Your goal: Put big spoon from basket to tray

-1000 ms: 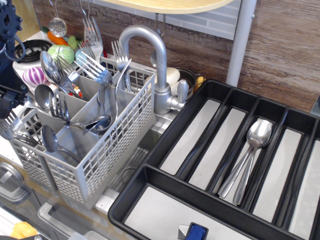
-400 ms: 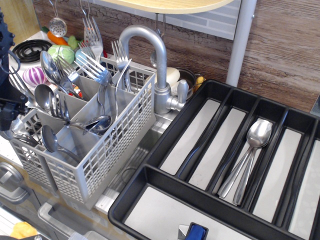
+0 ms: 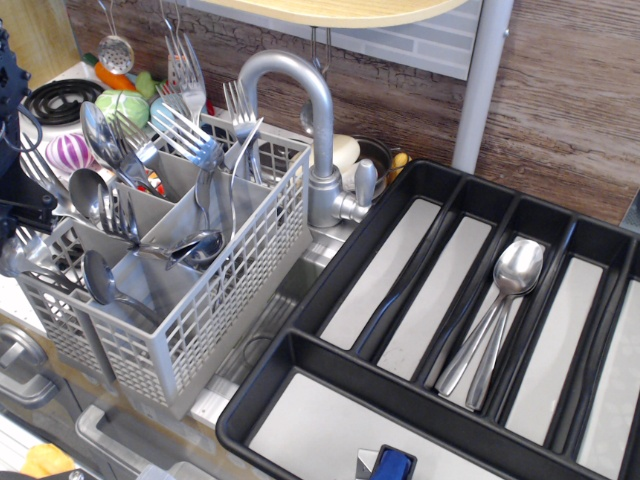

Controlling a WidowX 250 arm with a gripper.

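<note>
The grey basket (image 3: 215,300) stands at the left with several forks and spoons upright in its compartments. Big spoons show in it, one with its bowl up at the left side (image 3: 88,190), one lower at the front (image 3: 97,277) and one further back (image 3: 96,128). The black tray (image 3: 300,345) lies at the right; two big spoons (image 3: 512,275) lie together in one of its long compartments. Only a black part of my gripper (image 3: 18,212) shows at the left edge, beside the basket's left wall. Its fingers are hidden.
A grey faucet (image 3: 310,120) arches between the basket and the tray. A toy stove (image 3: 60,95) and toy vegetables (image 3: 120,105) sit behind the basket. A blue object (image 3: 392,465) lies in the tray's front compartment. A wooden wall runs along the back.
The black gripper part at the left edge has shifted further left, with less of it in view. The basket's cutlery and the tray's spoons have not moved.
</note>
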